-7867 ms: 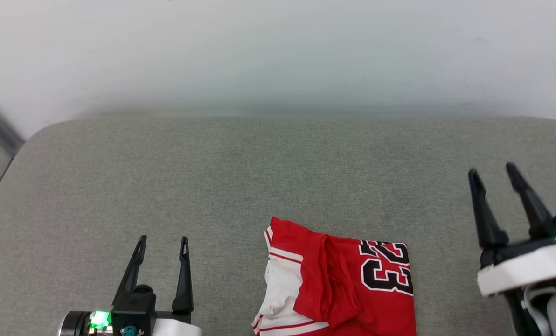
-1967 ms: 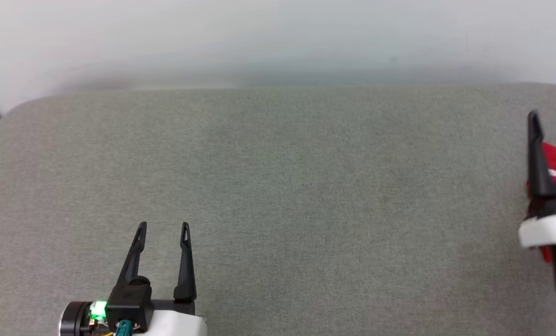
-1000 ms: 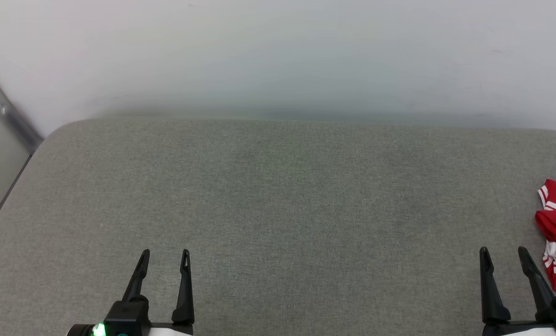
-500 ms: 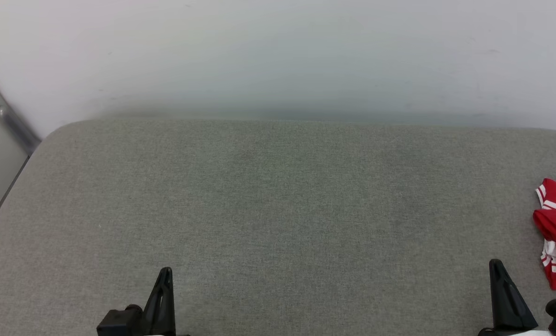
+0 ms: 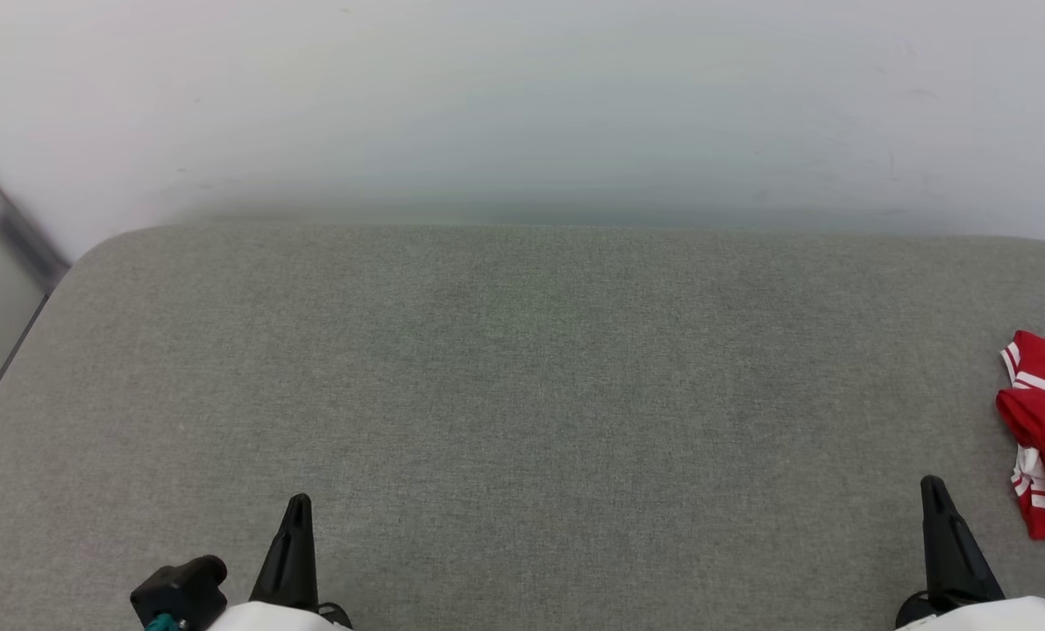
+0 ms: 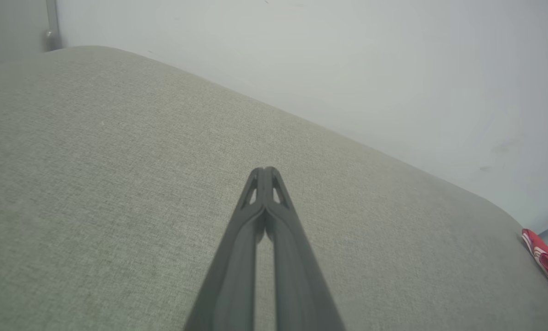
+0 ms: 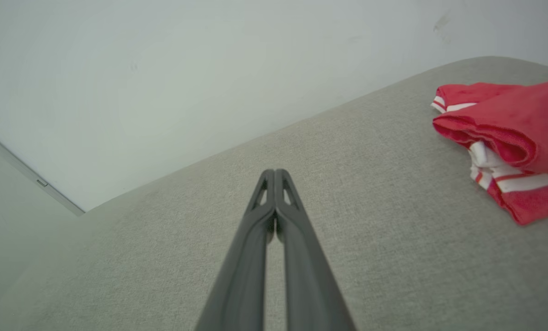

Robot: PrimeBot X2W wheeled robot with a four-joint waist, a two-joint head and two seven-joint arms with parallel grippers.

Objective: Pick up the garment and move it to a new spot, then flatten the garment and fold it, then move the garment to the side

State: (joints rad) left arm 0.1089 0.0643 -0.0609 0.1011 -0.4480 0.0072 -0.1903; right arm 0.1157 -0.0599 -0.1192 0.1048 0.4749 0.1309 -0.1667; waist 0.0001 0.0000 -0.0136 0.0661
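Right pincer (image 7: pixel 274 174), fingers pressed together on nothing, sits low over a grey upholstered surface (image 7: pixel 173 248). The folded red jersey (image 7: pixel 508 133) lies to its right and a little ahead, near the surface's right edge. It seems to run front to back. Bare upholstery lies between them. Left pincer (image 6: pixel 265 171), also pressed together, is well apart from the jersey.

Garment (image 5: pixel 1044 429): red soft fabric with a white panel and red-and-white striped trim. Folded into a thick, loose bundle, the top red layer rolled over at the fold. Lies at the right end of the grey padded surface (image 5: pixel 522 394), partly cut off by the head view's edge.
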